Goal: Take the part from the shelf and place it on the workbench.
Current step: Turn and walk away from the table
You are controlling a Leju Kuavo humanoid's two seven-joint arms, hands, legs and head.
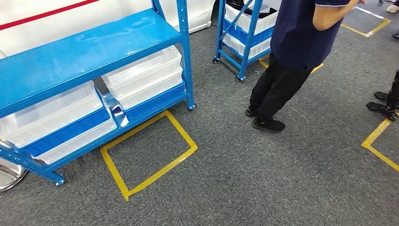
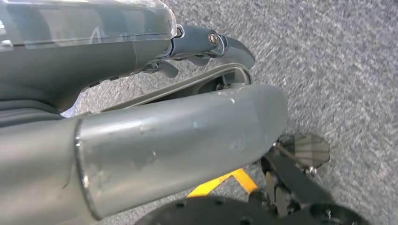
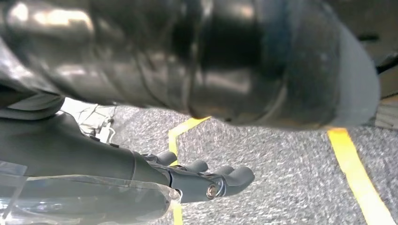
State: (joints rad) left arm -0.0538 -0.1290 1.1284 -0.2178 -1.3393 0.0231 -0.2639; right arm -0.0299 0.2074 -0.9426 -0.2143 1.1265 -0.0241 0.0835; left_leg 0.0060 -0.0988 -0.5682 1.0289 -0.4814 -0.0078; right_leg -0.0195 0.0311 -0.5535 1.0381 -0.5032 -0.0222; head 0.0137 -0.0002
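Observation:
A blue shelf rack (image 1: 84, 52) stands at the left in the head view. Its lower level carries white plastic bins (image 1: 146, 77), and a shiny metal part (image 1: 115, 111) sits upright in the gap between two of them. My left hand (image 2: 206, 44) hangs over the grey carpet with its fingers stretched out and nothing in them. Also hanging above the carpet is my right hand (image 3: 206, 180), fingers slightly bent and apart, holding nothing.
A person in dark clothes (image 1: 291, 56) stands on the carpet at the right, near a second blue rack (image 1: 244, 33) with bins. A yellow tape square (image 1: 148, 153) marks the floor before the shelf. A shiny round metal object (image 1: 8, 175) lies at the lower left edge.

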